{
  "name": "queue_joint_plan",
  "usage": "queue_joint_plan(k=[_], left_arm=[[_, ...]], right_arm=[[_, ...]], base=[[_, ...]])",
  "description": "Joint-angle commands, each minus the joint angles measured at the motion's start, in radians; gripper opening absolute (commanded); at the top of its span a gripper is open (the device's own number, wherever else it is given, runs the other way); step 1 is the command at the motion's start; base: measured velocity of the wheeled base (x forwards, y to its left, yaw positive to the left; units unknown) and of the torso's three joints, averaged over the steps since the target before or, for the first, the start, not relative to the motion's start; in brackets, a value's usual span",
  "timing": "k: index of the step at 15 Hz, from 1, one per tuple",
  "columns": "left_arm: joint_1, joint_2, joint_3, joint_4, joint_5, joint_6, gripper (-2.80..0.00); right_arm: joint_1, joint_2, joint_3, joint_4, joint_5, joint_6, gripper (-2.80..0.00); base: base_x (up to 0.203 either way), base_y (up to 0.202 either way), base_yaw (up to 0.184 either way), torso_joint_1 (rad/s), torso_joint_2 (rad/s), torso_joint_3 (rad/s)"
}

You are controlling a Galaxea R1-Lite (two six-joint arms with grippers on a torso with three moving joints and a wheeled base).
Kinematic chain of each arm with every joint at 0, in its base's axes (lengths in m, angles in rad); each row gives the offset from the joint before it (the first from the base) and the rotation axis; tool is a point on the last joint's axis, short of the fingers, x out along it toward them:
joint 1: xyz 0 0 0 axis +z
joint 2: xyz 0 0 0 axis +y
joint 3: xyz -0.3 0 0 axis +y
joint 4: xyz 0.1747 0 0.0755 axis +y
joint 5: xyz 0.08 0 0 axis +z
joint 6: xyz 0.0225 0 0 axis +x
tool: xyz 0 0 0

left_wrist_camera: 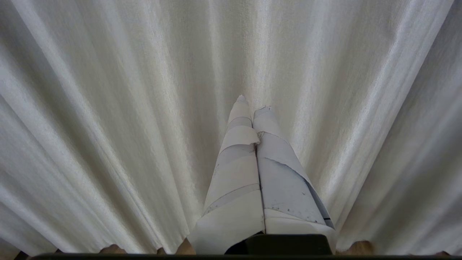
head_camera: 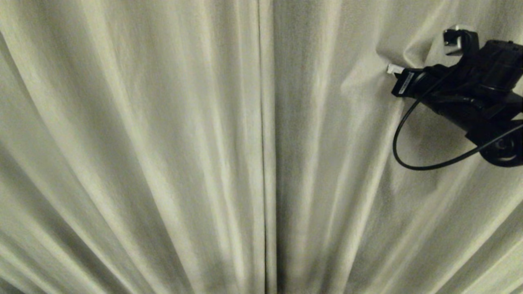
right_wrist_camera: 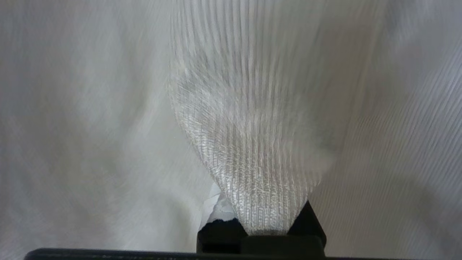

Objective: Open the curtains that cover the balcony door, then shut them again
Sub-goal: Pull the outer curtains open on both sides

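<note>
Cream-white pleated curtains [head_camera: 163, 143] fill the whole head view, and two panels meet at a vertical edge [head_camera: 263, 143] near the middle. The balcony door is hidden behind them. My right gripper [head_camera: 392, 69] reaches in from the upper right and presses into the right panel, which puckers around it. In the right wrist view a bunched fold of the curtains [right_wrist_camera: 252, 144] runs down between the jaws of the right gripper [right_wrist_camera: 261, 224], which is shut on it. My left gripper [left_wrist_camera: 252, 104], wrapped in white tape, is shut on nothing and points at the hanging curtains [left_wrist_camera: 108, 108].
A black cable [head_camera: 408, 143] loops down from my right arm in front of the fabric. A thin strip of brownish floor [left_wrist_camera: 112, 249] shows under the curtain hem in the left wrist view.
</note>
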Motion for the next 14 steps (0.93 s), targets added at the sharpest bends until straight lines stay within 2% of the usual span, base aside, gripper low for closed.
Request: queue_joint_plan(k=[1, 6, 14], left_arm=[[0.0, 0.0, -0.001, -0.001, 0.0, 0.0, -2.8], [0.0, 0.0, -0.001, -0.001, 0.0, 0.0, -2.8], [0.0, 0.0, 0.0, -0.001, 0.0, 0.0, -2.8]], right_arm=[[-0.026, 0.016, -0.044, -0.001, 0.0, 0.001, -2.8], [-0.134, 0.068, -0.133, 0.01, 0.003, 0.004, -2.8], [-0.398, 0.243, -0.401, 0.082, 0.003, 0.005, -2.8]], base=[[0.0, 0.0, 0.0, 0.0, 0.0, 0.0], [0.0, 0.0, 0.0, 0.0, 0.0, 0.0], [0.0, 0.0, 0.0, 0.0, 0.0, 0.0]])
